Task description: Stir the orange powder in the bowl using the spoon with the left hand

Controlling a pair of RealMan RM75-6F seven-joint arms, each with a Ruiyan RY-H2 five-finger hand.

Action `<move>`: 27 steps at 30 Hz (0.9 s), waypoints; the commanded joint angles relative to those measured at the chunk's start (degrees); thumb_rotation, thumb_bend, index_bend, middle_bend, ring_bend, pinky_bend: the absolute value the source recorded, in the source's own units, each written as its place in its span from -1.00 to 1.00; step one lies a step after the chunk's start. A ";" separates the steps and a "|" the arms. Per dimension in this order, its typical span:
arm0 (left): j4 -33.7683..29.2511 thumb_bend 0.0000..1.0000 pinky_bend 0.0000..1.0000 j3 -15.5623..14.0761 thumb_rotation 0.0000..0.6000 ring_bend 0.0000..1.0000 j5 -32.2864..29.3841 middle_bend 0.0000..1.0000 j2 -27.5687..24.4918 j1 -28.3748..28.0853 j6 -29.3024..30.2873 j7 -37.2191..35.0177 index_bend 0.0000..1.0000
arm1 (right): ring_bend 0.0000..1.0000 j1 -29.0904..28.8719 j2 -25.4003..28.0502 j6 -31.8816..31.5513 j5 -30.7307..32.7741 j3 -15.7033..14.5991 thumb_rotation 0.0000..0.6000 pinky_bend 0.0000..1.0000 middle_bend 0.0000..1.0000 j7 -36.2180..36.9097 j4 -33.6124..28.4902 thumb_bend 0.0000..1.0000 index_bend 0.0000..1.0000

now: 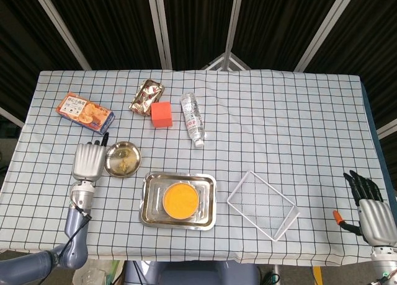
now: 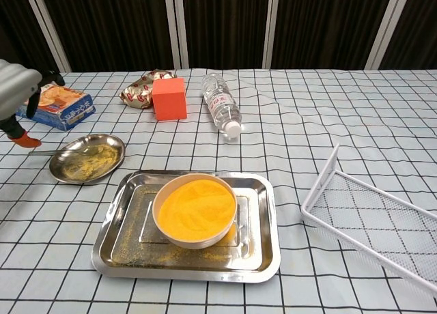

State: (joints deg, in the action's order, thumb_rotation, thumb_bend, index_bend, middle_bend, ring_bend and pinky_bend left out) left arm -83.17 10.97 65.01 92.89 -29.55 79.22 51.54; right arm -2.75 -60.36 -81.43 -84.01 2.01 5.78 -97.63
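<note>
The white bowl of orange powder (image 1: 180, 199) (image 2: 195, 209) stands in a steel tray (image 1: 149, 218) (image 2: 265, 256) near the table's front. To its left is a small steel dish (image 1: 122, 159) (image 2: 87, 158) dusted with powder. The spoon (image 2: 51, 151) lies with its head in that dish and its thin handle poking out to the left. My left hand (image 1: 87, 161) (image 2: 13, 89) is just left of the dish, fingers spread and holding nothing, a little apart from the spoon's handle. My right hand (image 1: 371, 210) hangs open off the table's right front corner.
At the back left lie a snack box (image 1: 85, 111), a foil packet (image 1: 146, 96), an orange cube (image 1: 162, 114) and a plastic bottle (image 1: 192, 119) on its side. A white wire basket (image 1: 262, 204) sits right of the tray.
</note>
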 commanded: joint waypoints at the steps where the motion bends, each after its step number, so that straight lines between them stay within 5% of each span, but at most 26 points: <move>1: -4.83 -0.30 0.43 -2.97 1.00 0.26 7.91 0.32 -5.59 4.76 6.13 -10.31 0.17 | -1.00 -0.01 0.03 0.05 0.06 0.01 1.00 -1.00 -1.00 0.04 0.02 -0.28 -1.00; 4: -5.50 -0.20 0.46 -4.77 1.00 0.34 12.92 0.51 -8.61 8.10 11.29 -16.49 0.51 | -1.00 0.04 0.02 -0.03 0.14 0.04 1.00 -1.00 -1.00 -0.05 0.01 -0.28 -1.00; 12: -8.78 -0.21 0.43 -9.33 1.00 0.33 18.29 0.49 -16.95 15.72 17.46 -29.70 0.56 | -1.00 0.16 -0.02 -0.05 0.46 0.02 1.00 -1.00 -1.00 -0.79 -0.20 -0.28 -1.00; 14: -10.07 -0.28 0.31 -10.27 1.00 0.23 18.90 0.39 -18.38 17.56 18.55 -33.63 0.40 | -1.00 0.23 0.02 -0.13 0.33 -0.08 1.00 -1.00 -1.00 -0.99 -0.27 -0.28 -1.00; 15: -10.65 -0.35 0.18 -10.80 1.00 0.09 19.33 0.23 -19.00 18.50 19.13 -35.78 0.17 | -1.00 0.28 0.03 -0.27 0.16 -0.13 1.00 -1.00 -1.00 -1.13 -0.25 -0.28 -1.00; 19: -9.71 -0.82 -0.55 -13.68 1.00 -0.77 22.79 -0.80 -21.81 20.42 19.22 -38.57 -0.82 | -1.00 0.47 -0.19 -1.30 -1.07 -0.28 1.00 -1.00 -1.00 -1.87 0.36 -0.28 -1.00; 23: -8.27 -1.00 -0.98 -15.87 1.00 -1.00 25.01 -1.00 -23.49 20.85 16.88 -37.10 -1.00 | -1.00 0.60 -0.63 -2.36 -2.20 -0.32 1.00 -1.00 -1.00 -2.92 1.28 -0.28 -1.00; 27: -8.78 -1.00 -1.00 -16.51 1.00 -1.00 25.60 -1.00 -24.01 21.05 14.84 -36.89 -1.00 | -1.00 0.71 -1.32 -3.58 -3.31 -0.23 1.00 -1.00 -1.00 -4.01 2.39 -0.28 -1.00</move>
State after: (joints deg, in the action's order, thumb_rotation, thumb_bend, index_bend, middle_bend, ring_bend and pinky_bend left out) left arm -91.89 -5.29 90.34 69.13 -8.70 94.43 14.47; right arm -2.08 -61.54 -84.86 -87.15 1.77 1.90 -95.37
